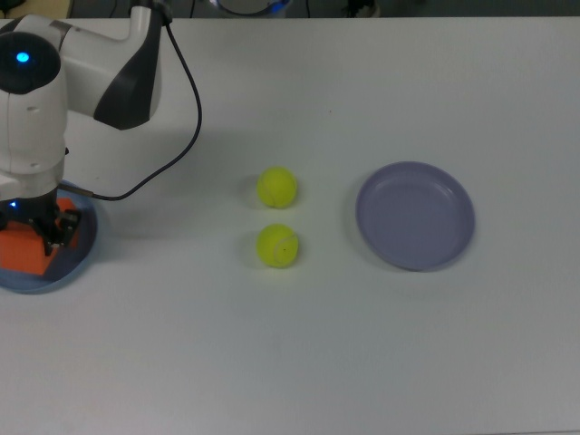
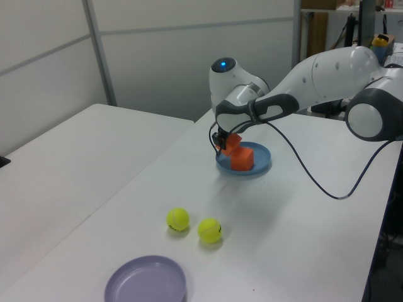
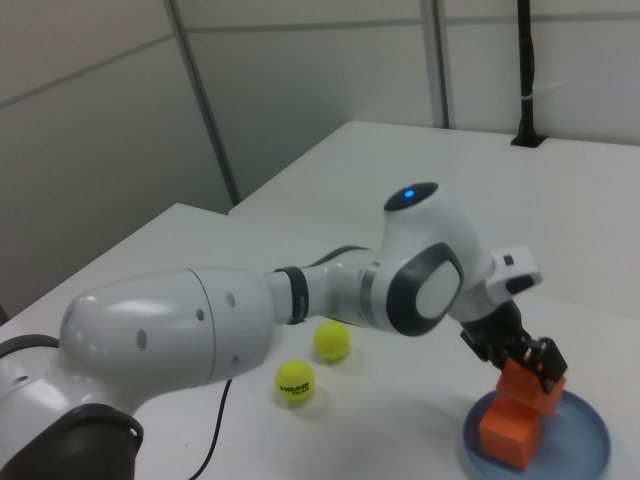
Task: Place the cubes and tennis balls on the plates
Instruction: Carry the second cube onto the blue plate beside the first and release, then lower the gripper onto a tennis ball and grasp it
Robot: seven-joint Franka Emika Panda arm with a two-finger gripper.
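Two orange cubes are counted at the blue plate. Two tennis balls and one lavender plate are counted apart from it.

- The tennis balls look fuzzy to me.
- Cubes: matte.
- Lavender plate smooth (faint sheen); my arm's shell glossy plastic.

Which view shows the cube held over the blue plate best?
The right view: the held cube sits tilted above the other cube. The left view shows it smaller; the top view hides most of it under the arm.
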